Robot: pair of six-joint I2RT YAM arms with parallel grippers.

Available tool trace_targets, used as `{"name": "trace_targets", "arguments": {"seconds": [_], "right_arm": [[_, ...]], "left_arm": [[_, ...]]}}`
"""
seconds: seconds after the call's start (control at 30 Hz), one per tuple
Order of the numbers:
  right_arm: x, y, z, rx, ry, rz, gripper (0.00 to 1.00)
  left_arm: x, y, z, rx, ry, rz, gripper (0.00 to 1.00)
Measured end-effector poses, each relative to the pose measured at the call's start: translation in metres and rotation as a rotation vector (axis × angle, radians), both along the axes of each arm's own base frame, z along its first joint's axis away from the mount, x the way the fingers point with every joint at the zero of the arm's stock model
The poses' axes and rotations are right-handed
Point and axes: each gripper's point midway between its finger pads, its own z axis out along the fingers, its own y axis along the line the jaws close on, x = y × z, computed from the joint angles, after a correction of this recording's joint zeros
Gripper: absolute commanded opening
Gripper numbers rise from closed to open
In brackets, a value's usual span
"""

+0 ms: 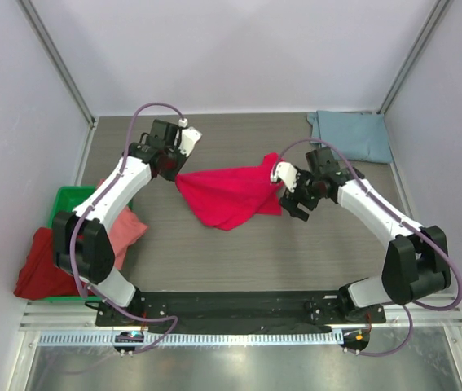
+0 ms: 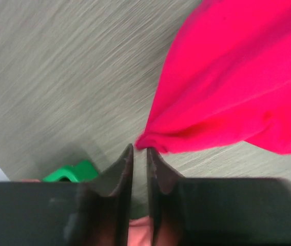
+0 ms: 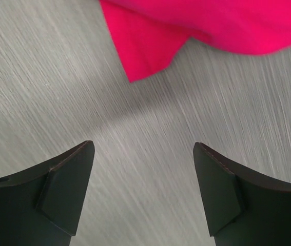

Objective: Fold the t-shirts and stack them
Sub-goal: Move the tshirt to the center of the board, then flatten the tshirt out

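The bright crimson-pink t-shirt (image 1: 231, 195) lies loosely spread mid-table. My left gripper (image 1: 171, 169) sits at its left corner. In the left wrist view the jaws (image 2: 140, 149) are nearly together and pinch that corner of the shirt (image 2: 227, 82) at their very tips. My right gripper (image 1: 296, 199) is just off the shirt's right edge. Its jaws (image 3: 143, 154) stand wide open over bare table, and the shirt's edge (image 3: 150, 41) lies beyond them. The dusty blue-grey t-shirt (image 1: 351, 134) lies folded at the back right. The salmon pink t-shirt (image 1: 129, 228) and dark red t-shirt (image 1: 43, 269) hang over the bin.
A green plastic bin (image 1: 72, 199) stands at the left edge of the table, beside the left arm, and shows in the left wrist view (image 2: 71, 171). White walls enclose the table on three sides. A metal rail runs along the near edge.
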Motion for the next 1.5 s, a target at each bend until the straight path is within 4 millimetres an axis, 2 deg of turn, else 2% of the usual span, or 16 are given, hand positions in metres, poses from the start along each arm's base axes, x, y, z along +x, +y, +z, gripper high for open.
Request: {"name": "trace_targets", "arguments": {"seconds": [0.1,0.17,0.37,0.57,0.67,0.7,0.77,0.87,0.9,0.93,1.07,1.13,1.2,1.3,1.4,1.5], "right_arm": [[-0.004,0.012,-0.019,-0.009,-0.025,0.102,0.75],[-0.003,0.018,-0.030,-0.015,-0.034,0.153,0.72],[0.015,0.031,-0.059,-0.014,-0.029,0.217,0.69],[0.032,0.040,-0.073,-0.017,-0.014,0.232,0.68],[0.041,0.045,-0.079,-0.013,-0.014,0.234,0.64],[0.043,0.047,-0.081,-0.012,-0.012,0.235,0.56],[0.045,0.049,-0.086,-0.014,-0.001,0.235,0.50],[0.046,0.053,-0.092,-0.017,0.015,0.236,0.22],[0.046,0.053,-0.092,-0.019,0.020,0.234,0.07],[0.045,0.054,-0.092,-0.021,0.024,0.234,0.02],[0.047,0.054,-0.079,-0.021,0.022,0.219,0.02],[0.048,0.055,-0.056,-0.007,-0.008,0.212,0.02],[0.058,0.060,-0.016,0.026,-0.081,0.200,0.02],[0.084,0.076,0.084,0.116,-0.296,0.184,0.02],[0.099,0.096,0.196,0.226,-0.530,0.183,0.01],[0.100,0.107,0.264,0.304,-0.667,0.185,0.02]], "left_arm": [[0.002,0.016,-0.007,0.042,0.005,0.050,0.54],[0.003,0.018,-0.006,0.047,0.002,0.066,0.60],[0.005,0.024,-0.005,0.073,-0.010,0.091,0.61],[0.005,0.027,-0.004,0.090,-0.017,0.102,0.61],[0.005,0.028,-0.004,0.093,-0.018,0.104,0.61],[0.005,0.028,-0.004,0.093,-0.018,0.104,0.60],[0.005,0.028,-0.004,0.092,-0.015,0.105,0.59],[0.006,0.024,0.000,0.074,-0.017,0.096,0.59],[0.006,0.023,0.001,0.066,-0.019,0.091,0.59],[0.006,0.021,0.003,0.057,-0.021,0.085,0.59],[0.001,0.015,0.009,0.021,-0.020,0.059,0.58],[-0.004,0.009,0.015,-0.011,-0.022,0.036,0.59],[-0.011,0.005,0.023,-0.046,-0.033,0.014,0.59],[-0.030,0.000,0.031,-0.101,-0.045,-0.029,0.62],[-0.051,-0.010,0.026,-0.137,-0.027,-0.081,0.62],[-0.071,-0.034,0.005,-0.159,0.049,-0.167,0.62]]}}
